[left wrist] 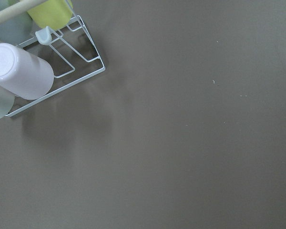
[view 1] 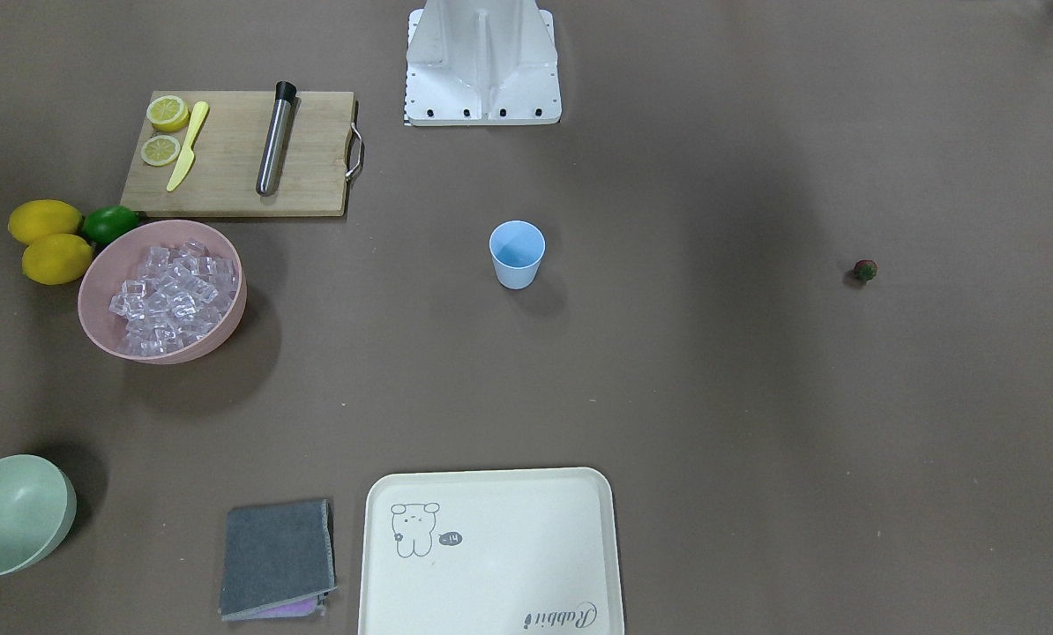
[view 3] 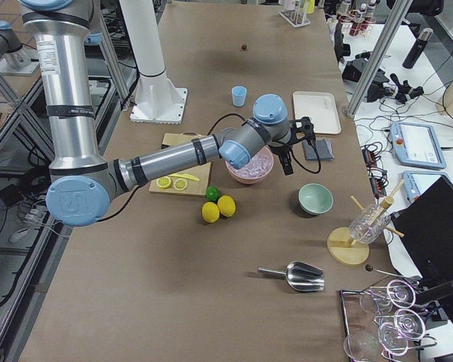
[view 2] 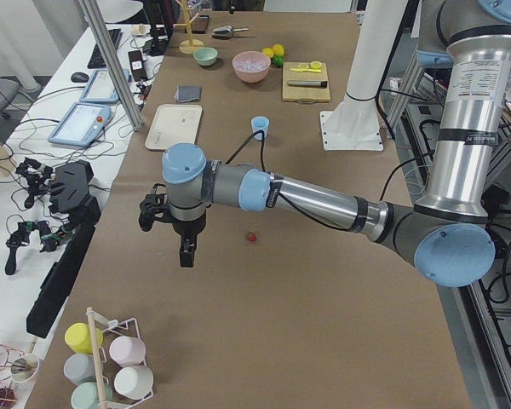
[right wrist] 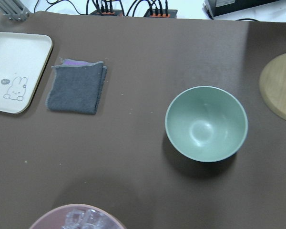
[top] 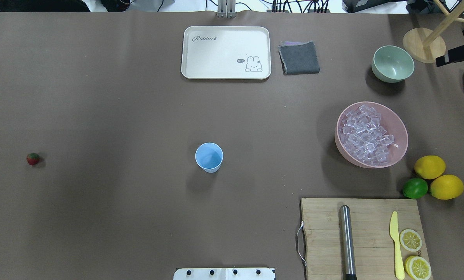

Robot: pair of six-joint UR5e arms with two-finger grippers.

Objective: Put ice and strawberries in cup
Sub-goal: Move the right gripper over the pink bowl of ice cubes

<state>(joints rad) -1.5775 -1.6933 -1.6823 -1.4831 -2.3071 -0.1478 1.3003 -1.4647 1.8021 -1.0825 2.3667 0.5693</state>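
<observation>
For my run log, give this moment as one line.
cup empty; ice in pink bowl; strawberry on table; left gripper, right gripper: state unclear

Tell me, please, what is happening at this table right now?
Nothing is being handled yet. The small light blue plastic cup stands empty in the middle of the brown table. The clear ice cubes lie piled in the round pink bowl, and the tiny dark red strawberry lies alone, far from the cup. The left gripper hangs over bare table near the strawberry; the right gripper hangs beside the pink bowl. Neither seems to hold anything, but I cannot tell whether they are open.
</observation>
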